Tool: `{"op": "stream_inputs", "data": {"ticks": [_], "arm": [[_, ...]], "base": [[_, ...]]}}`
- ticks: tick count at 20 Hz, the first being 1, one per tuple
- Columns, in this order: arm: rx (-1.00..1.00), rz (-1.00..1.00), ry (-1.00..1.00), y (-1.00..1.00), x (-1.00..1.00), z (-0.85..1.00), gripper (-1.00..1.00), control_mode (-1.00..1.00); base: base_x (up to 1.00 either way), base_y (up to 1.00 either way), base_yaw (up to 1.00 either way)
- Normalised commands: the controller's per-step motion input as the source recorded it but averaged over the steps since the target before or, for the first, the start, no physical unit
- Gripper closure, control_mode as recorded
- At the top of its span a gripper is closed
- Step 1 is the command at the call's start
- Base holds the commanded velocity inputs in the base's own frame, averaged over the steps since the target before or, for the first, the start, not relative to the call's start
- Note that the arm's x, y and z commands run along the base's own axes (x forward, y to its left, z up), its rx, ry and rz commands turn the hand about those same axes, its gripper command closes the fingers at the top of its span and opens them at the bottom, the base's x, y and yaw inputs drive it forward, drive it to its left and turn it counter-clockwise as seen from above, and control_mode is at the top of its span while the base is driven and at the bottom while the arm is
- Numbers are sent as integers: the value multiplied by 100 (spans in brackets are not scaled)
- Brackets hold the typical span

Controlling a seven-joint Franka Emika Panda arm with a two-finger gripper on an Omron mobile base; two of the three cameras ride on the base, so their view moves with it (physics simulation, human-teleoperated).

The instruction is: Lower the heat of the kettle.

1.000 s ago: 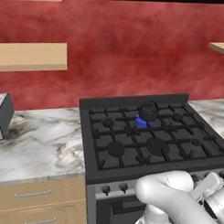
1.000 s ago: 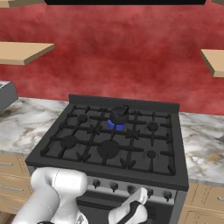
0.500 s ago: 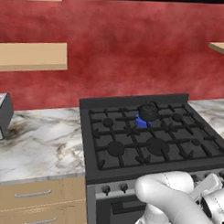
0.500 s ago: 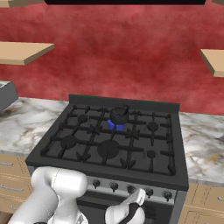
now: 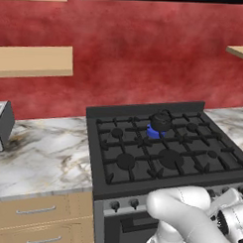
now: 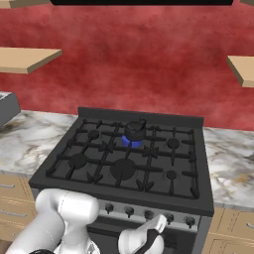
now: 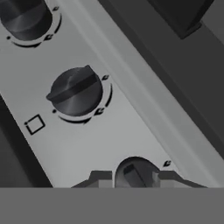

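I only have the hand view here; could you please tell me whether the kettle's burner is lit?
Observer: Yes, a blue flame burns under the kettle.
Operator: Which burner is it on?
Observer: The rear middle burner of the stove.
Operator: Where is the hand along the front panel?
Observer: The gripper is at the right half of the knob row.

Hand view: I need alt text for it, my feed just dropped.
A close, tilted look at the stove's grey control panel, with the tool at the bottom edge straddling one dark knob. A second knob sits mid-frame with a small square mark beside it, and a third knob is cut off at the top left corner.
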Motion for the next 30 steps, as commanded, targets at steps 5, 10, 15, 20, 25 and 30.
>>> {"op": "stream_inputs", "data": {"ticks": [5, 10, 15, 20, 25, 30], "arm": [[11, -5, 3, 38, 0, 20, 100, -100], [13, -4, 1, 40, 0, 20, 100, -100], [7, -4, -1, 41, -4, 23, 100, -100], [0, -4, -7, 48, -10, 35, 100, -100], [0, -3, 0, 47, 0, 41, 100, -100], [0, 0, 3, 41, 0, 30, 100, -100]], "base": [[0, 0, 0], [0, 0, 0], [0, 0, 0], [0, 0, 0], [0, 0, 0], [0, 0, 0]]}}
